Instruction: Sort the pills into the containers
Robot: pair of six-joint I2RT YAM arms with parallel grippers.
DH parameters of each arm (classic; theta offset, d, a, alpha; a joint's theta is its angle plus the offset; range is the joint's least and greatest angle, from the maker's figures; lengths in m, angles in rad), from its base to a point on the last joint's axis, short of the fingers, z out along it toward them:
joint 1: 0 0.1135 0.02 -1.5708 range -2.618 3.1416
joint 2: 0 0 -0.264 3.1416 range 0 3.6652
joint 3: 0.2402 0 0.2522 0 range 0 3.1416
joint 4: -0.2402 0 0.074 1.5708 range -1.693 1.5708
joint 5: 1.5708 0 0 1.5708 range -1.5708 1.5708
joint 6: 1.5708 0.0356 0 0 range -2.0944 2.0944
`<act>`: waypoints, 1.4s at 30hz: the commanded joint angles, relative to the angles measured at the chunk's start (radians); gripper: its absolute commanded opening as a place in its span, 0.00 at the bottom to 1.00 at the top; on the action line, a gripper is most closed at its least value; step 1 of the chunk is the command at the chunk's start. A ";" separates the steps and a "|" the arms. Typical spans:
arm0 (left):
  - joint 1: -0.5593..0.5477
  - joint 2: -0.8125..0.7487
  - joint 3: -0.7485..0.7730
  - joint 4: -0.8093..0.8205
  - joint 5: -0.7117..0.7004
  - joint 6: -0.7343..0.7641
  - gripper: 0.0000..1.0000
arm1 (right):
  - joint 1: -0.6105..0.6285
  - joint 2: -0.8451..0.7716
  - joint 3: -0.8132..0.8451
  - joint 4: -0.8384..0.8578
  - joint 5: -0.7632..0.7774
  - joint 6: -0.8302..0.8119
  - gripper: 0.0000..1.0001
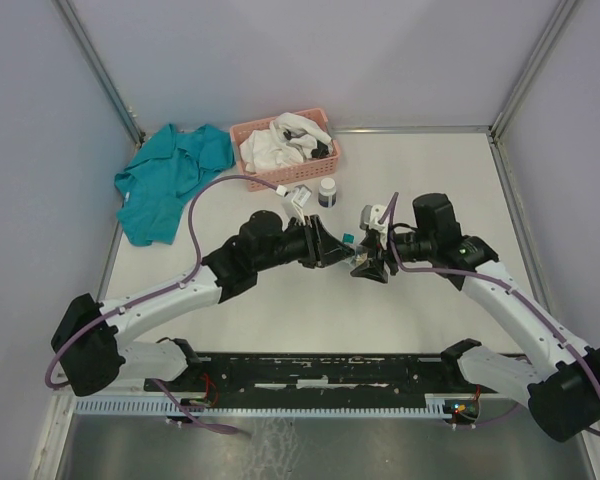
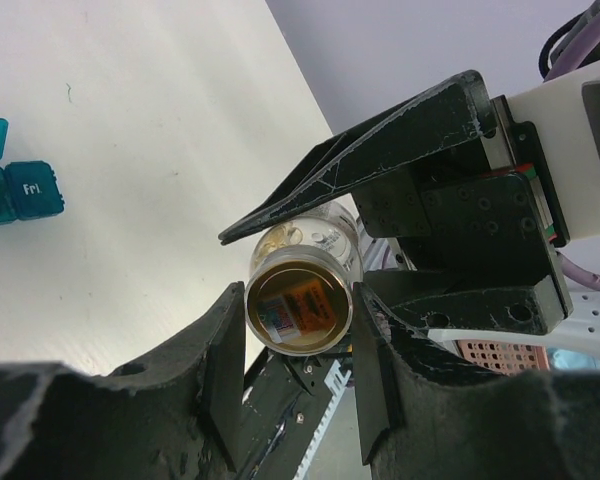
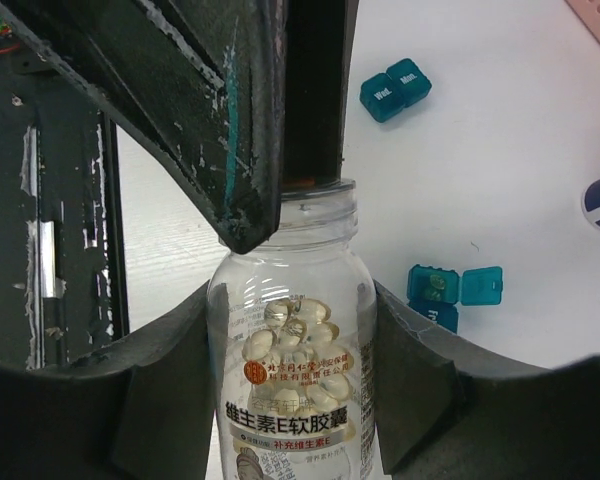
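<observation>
**Left gripper** (image 2: 300,300), nearest the left wrist camera: two black fingers pinch the round, amber-rimmed cap (image 2: 298,312) at the mouth of the capsule bottle (image 3: 292,400). Whether the cap sits on the threads cannot be told.

**Right gripper** (image 3: 292,300): its fingers are clamped on either side of the capsule bottle's body.

**Capsule bottle:** clear plastic with a threaded neck and a label in Chinese print. Pale yellow oval capsules (image 3: 295,350) are heaped inside. It hangs between the two grippers above the middle of the white table (image 1: 450,180), near a white bottle (image 1: 327,190).

**Containers, left to right:**
- Fri box (image 2: 32,190): teal, the Fri lid down but the lid beside it open, at the left edge of the left wrist view.
- Wed./Mon. pair (image 3: 395,88): teal, lids down, contents hidden.
- The same Fri box (image 3: 432,285) in the right wrist view: teal, with one lid swung out to its right. A small pale item lies inside, too small to identify.

All of them lie flat on the table.

**Background, left to right:** a teal garment (image 1: 170,180), then a pink basket (image 1: 292,172) holding white cloth (image 1: 280,145).
</observation>
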 commanded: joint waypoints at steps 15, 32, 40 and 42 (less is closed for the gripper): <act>-0.040 0.015 0.095 -0.066 0.086 0.113 0.39 | -0.025 -0.020 0.049 0.185 -0.143 0.130 0.01; -0.025 -0.075 0.081 -0.225 0.342 0.980 0.49 | -0.048 -0.009 0.006 0.511 -0.408 0.537 0.00; 0.028 -0.057 0.110 -0.150 0.301 0.812 0.76 | -0.049 -0.020 0.019 0.428 -0.387 0.453 0.00; 0.030 -0.068 0.105 -0.136 0.299 0.775 0.89 | -0.049 -0.019 0.025 0.401 -0.379 0.425 0.01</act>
